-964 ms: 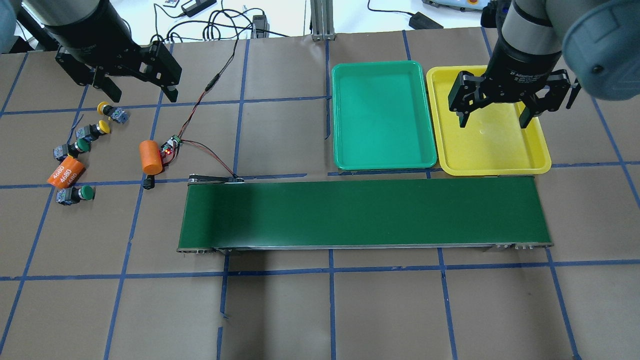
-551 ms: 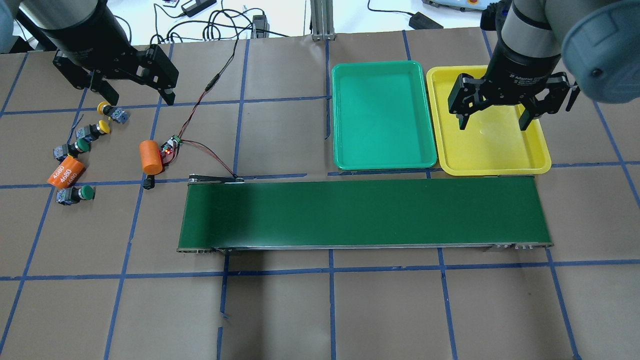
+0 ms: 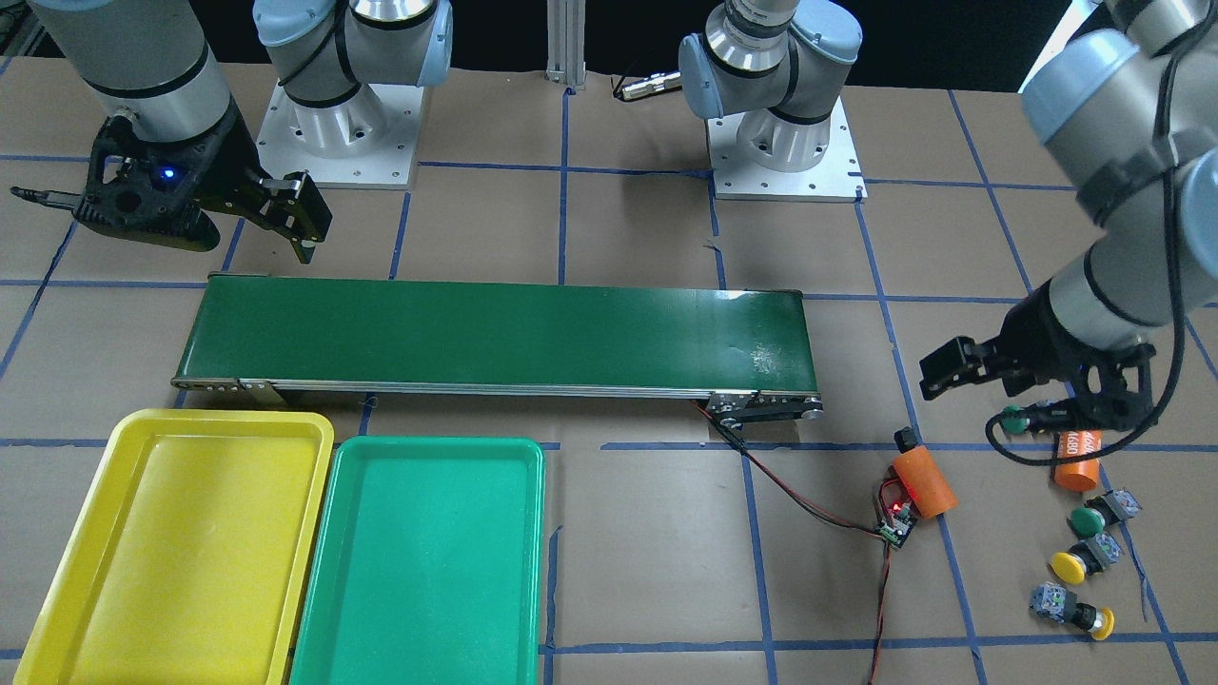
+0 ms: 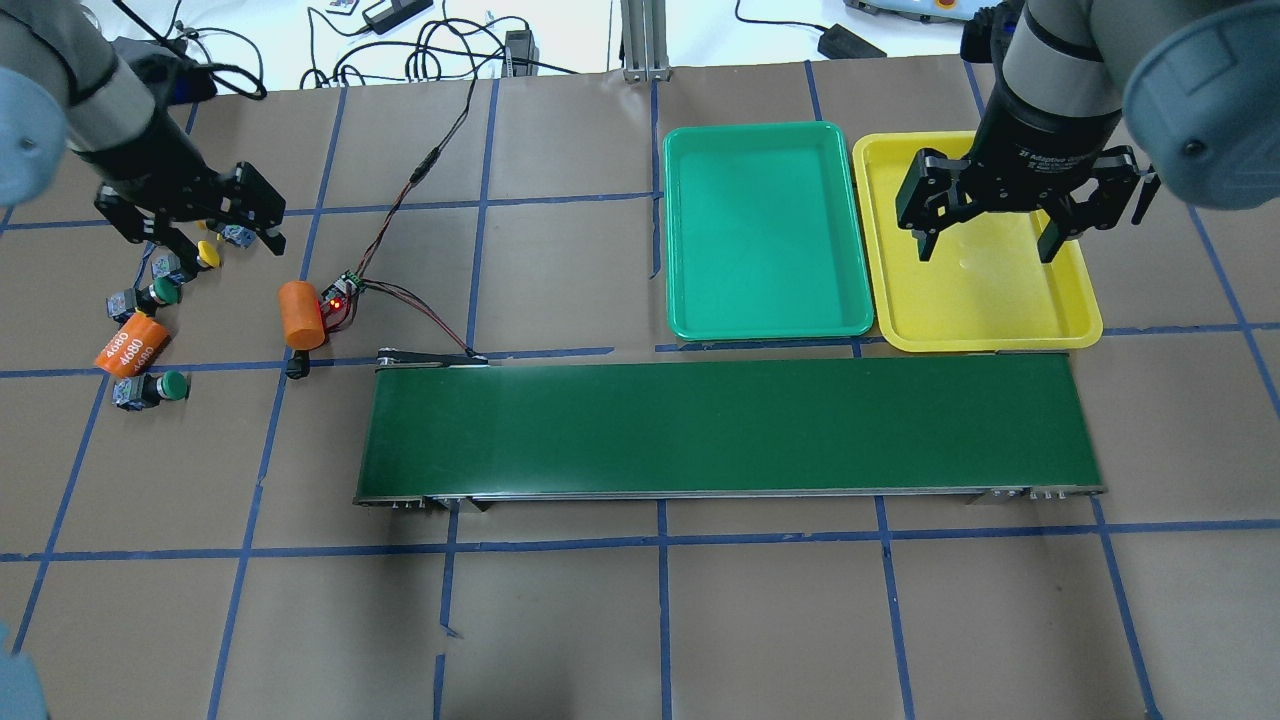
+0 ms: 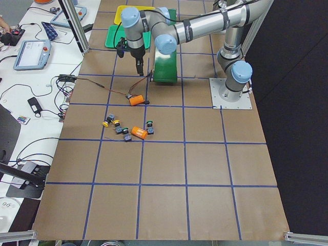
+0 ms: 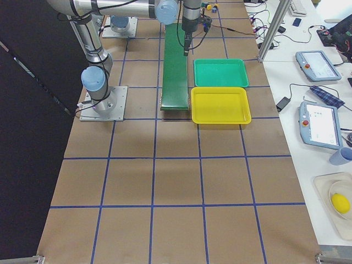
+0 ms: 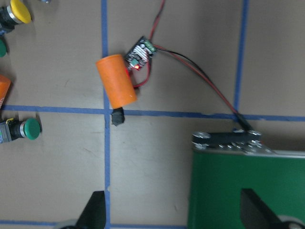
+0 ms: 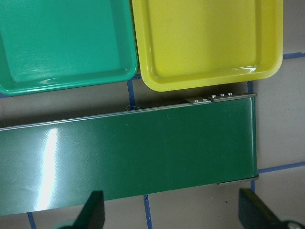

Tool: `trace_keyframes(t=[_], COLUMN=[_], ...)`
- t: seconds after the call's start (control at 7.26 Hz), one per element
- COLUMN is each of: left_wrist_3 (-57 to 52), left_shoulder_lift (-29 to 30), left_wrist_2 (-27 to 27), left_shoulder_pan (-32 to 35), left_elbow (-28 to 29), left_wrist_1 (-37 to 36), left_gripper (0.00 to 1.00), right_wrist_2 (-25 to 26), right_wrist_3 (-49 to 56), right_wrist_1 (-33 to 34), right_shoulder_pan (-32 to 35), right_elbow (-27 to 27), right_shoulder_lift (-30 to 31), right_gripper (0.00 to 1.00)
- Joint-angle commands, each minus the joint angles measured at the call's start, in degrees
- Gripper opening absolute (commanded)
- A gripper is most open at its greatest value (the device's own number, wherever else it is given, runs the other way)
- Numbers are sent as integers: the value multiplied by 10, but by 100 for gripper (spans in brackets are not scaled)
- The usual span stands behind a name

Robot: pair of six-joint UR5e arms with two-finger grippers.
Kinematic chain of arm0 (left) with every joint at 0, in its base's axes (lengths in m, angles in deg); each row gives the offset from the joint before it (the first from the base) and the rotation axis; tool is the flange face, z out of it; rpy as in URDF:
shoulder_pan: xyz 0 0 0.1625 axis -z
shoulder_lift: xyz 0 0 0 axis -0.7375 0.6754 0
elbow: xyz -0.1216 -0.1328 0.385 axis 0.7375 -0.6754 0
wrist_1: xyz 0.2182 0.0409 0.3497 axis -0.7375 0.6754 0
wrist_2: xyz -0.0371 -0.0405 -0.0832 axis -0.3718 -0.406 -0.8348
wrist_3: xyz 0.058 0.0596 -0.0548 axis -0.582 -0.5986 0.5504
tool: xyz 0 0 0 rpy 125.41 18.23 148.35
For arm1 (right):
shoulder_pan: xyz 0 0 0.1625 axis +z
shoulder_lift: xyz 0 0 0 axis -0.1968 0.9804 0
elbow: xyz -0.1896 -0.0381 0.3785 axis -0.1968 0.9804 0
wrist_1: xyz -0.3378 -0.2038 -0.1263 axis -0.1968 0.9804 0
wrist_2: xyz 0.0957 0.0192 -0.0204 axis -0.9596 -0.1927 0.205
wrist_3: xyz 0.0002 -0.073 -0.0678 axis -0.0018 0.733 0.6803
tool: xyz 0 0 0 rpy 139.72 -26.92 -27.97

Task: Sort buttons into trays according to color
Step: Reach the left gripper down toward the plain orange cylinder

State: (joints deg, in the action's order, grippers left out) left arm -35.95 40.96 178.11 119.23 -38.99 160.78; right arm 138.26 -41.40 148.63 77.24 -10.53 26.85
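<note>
**Left gripper over the table**

Two trays: green tray (image 4: pixel 765 230) and yellow tray (image 4: pixel 985 300). Right gripper (image 4: pixel 987 250) is wide open, empty, above the green belt. Left gripper (image 4: pixel 215 240) is wide open, empty, above the table by the green belt's end. Two green buttons (image 4: pixel 172 385) lie near, robot-side.

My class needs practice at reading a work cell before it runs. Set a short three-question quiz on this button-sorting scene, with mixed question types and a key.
1. True or false: the green tray and the yellow tray each already hold a button.
2. How many buttons have green caps?
3. The left gripper and right gripper are: A both open, B both shut, C one shut on a button.
Key: 1 false; 2 two; 3 A.
</note>
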Motion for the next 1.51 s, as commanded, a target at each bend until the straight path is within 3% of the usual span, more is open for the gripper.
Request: trace_keyframes(t=[0.0, 0.55, 0.69, 1.1, 1.38], left_wrist_3=[-6, -1, -1, -2, 6], left_shoulder_lift=[73, 108, 119, 145, 128], left_wrist_2=[1, 10, 11, 10, 13], left_shoulder_pan=[-4, -10, -10, -12, -10], left_elbow=[-38, -76, -79, -87, -87], left_wrist_1=[-139, -168, -208, -248, -213], left_gripper=[100, 100, 85, 83, 0], right_wrist_2=[-11, -13, -13, -13, -13], right_wrist_3=[1, 10, 10, 10, 10], right_wrist_1=[-1, 7, 6, 7, 7], right_shoulder_pan=[2, 3, 3, 3, 3], right_elbow=[-10, -20, -21, -21, -21], right_shoulder_lift=[10, 22, 22, 21, 21], right_gripper=[100, 100, 100, 100, 100])
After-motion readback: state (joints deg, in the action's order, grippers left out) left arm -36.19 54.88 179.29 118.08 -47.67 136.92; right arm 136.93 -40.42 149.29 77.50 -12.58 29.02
